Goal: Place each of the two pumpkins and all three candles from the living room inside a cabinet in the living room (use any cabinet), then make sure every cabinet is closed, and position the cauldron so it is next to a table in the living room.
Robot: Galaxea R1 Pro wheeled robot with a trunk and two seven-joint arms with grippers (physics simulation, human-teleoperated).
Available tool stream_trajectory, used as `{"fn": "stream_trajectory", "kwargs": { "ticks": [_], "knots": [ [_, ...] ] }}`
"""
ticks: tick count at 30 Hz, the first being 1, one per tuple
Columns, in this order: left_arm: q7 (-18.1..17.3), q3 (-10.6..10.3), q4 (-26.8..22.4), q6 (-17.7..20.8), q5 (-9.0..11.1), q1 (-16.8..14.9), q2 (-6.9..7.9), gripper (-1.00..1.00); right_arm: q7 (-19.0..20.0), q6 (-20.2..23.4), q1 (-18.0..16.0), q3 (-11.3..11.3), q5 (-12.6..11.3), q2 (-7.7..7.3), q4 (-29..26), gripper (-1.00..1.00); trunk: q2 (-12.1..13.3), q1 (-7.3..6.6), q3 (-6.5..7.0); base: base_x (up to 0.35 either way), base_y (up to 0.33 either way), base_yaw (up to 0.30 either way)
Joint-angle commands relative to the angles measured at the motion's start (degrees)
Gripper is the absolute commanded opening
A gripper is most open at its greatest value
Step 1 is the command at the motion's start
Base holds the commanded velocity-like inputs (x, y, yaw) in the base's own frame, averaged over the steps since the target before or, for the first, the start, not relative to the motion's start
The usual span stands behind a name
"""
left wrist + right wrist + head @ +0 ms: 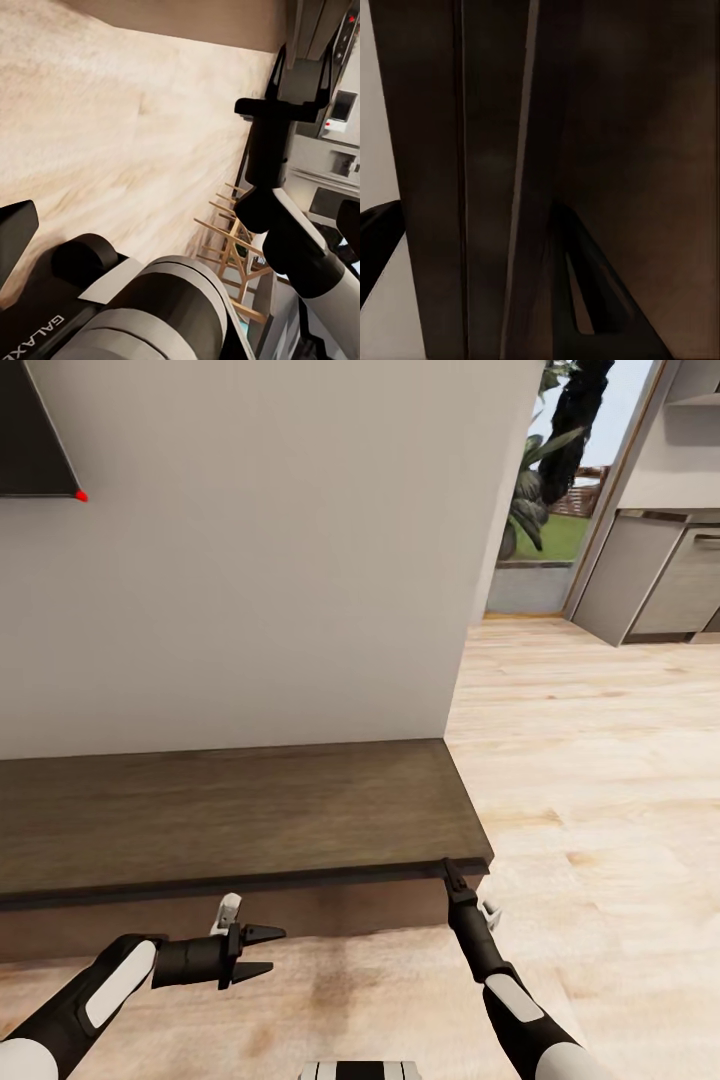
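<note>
Cabinet (230,815), long, low and dark brown, is sitting against a pale grey wall (260,560) on a light wood plank floor (600,760), with its top bare. Right pincer (449,872) is reaching up to the cabinet's front top edge near its right end, one finger (592,300) lying on the drawer front and the other on the outer side of the edge; its jaws are parted around that edge. Left pincer (268,950) is hovering over the floor just in front of the cabinet, pointing sideways with its fingers wide apart and holding nothing. Black TV corner (35,435) is showing on the wall, upper left.
</note>
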Motion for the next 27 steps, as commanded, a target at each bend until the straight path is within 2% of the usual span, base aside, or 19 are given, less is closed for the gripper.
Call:
{"fn": "stream_trajectory", "kwargs": {
  "ticks": [1,27],
  "knots": [
    [-0.1,-0.2,0.0,0.2,0.2,0.0,0.06,1.00,0.6,0.1,-0.1,0.0,-0.3,0.03,-0.2,-1.00,0.0,-0.02,-0.03,0.000,0.000,0.000],
    [-0.1,-0.3,0.1,0.1,0.1,0.0,-0.24,1.00,0.6,0.2,-0.1,0.0,-0.1,0.05,-0.3,-1.00,0.0,-0.02,-0.03,-0.013,0.000,0.000]
  ]
}}
